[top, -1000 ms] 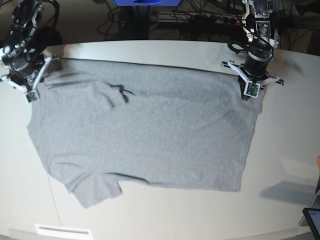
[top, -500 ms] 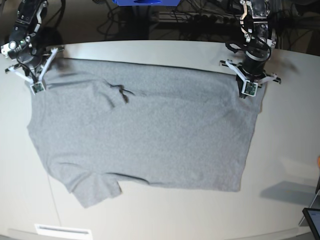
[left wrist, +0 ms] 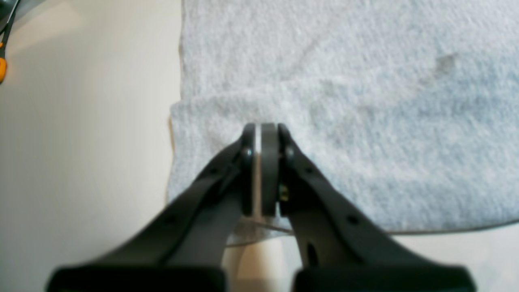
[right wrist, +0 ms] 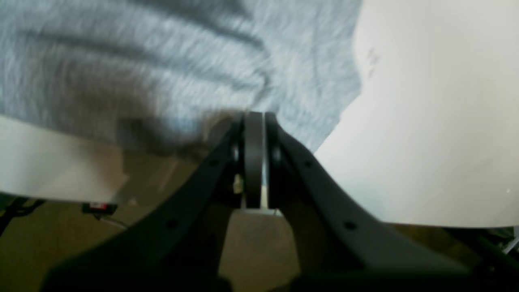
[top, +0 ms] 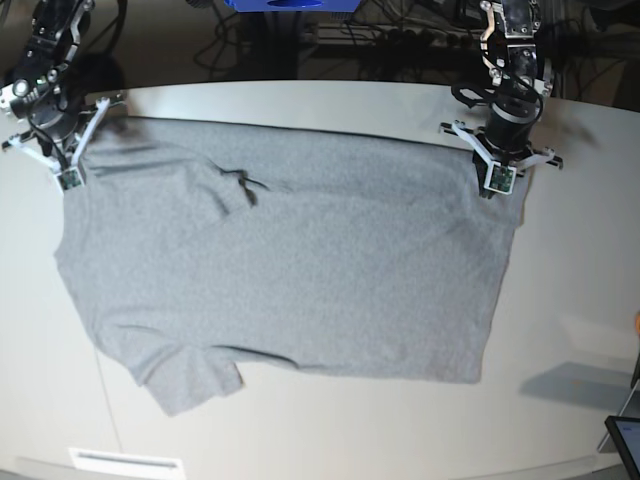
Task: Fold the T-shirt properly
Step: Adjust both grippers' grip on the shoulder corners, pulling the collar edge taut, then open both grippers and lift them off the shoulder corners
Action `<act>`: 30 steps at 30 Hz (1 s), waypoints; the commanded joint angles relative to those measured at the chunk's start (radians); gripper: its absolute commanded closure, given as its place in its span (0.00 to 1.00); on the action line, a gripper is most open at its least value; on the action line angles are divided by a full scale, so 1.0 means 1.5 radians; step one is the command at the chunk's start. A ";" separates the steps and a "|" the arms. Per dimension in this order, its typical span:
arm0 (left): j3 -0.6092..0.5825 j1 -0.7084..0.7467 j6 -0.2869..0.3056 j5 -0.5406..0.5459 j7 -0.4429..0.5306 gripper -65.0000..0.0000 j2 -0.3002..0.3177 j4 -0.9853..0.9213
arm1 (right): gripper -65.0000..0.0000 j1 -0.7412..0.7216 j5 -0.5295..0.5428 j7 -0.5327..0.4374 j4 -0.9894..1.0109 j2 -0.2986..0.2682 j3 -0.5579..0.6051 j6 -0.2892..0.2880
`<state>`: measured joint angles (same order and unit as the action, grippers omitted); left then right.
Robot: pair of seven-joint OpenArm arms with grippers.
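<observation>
The grey T-shirt point(top: 290, 270) lies spread flat on the pale table point(top: 570, 300), plain side up, with one sleeve point(top: 190, 385) at the front left. My left gripper point(top: 499, 172) is at the shirt's far right corner. In the left wrist view the left gripper point(left wrist: 261, 127) is shut on nothing, above the T-shirt point(left wrist: 344, 81) near its edge. My right gripper point(top: 66, 165) is at the far left corner. The right wrist view is blurred and shows the right gripper point(right wrist: 254, 115) shut where the T-shirt point(right wrist: 142, 52) edge meets its tips, over the table's back edge.
A small crease point(top: 240, 185) marks the shirt near the collar area. A dark screen corner point(top: 625, 440) sits at the front right, and a white label point(top: 125, 462) at the front edge. Cables and a blue object point(top: 290, 4) lie behind the table. An orange item point(left wrist: 2, 69) is at the left edge of the left wrist view.
My right gripper has moved a little toward the shirt's far left corner and closed there. The left gripper has stayed shut at the far right corner.
</observation>
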<state>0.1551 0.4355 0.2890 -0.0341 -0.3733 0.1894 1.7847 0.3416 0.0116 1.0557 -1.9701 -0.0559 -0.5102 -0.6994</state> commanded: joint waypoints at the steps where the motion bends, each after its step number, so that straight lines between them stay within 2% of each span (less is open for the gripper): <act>1: 0.004 -0.001 -0.006 0.001 0.016 0.96 0.006 0.014 | 0.99 -0.006 0.003 -0.013 -0.010 -0.011 -0.001 0.001; 6: 0.004 -0.001 -0.006 0.001 0.016 0.96 0.006 0.014 | 0.98 -0.051 0.004 -0.012 -0.012 -0.021 0.005 0.001; 12: 0.004 -0.002 -0.006 0.001 0.016 0.96 0.006 0.012 | 0.98 -0.091 0.004 -0.013 -0.010 -0.046 0.093 0.001; 17: 0.004 -0.022 -0.006 0.008 0.018 0.96 0.005 0.013 | 0.98 -0.123 0.001 -0.014 0.001 -0.049 0.093 0.001; 18: 0.004 -0.030 -0.006 0.008 0.018 0.96 0.004 0.015 | 0.96 -0.124 0.001 -0.014 0.005 -0.050 0.093 0.001; 20: 0.007 -0.048 -0.006 0.008 0.017 0.95 -0.015 0.013 | 0.84 -0.123 0.001 -0.014 0.008 -0.050 0.093 0.001; 23: 0.010 -0.064 -0.006 0.008 0.017 0.87 -0.028 0.011 | 0.69 -0.119 0.001 -0.037 0.008 -0.049 0.093 0.001; 26: 0.009 -0.089 -0.006 0.009 0.017 0.76 -0.035 0.010 | 0.67 -0.122 0.001 -0.083 0.009 -0.050 0.095 0.001; 30: 0.011 -0.133 -0.006 0.009 0.015 0.66 -0.046 0.005 | 0.68 -0.165 0.001 -0.087 0.011 -0.067 0.097 0.001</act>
<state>0.1684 0.2363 0.2928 -0.0238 -0.3729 0.1146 1.7760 0.1116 0.0067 0.9478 -1.9381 -0.1436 -0.3603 -0.7063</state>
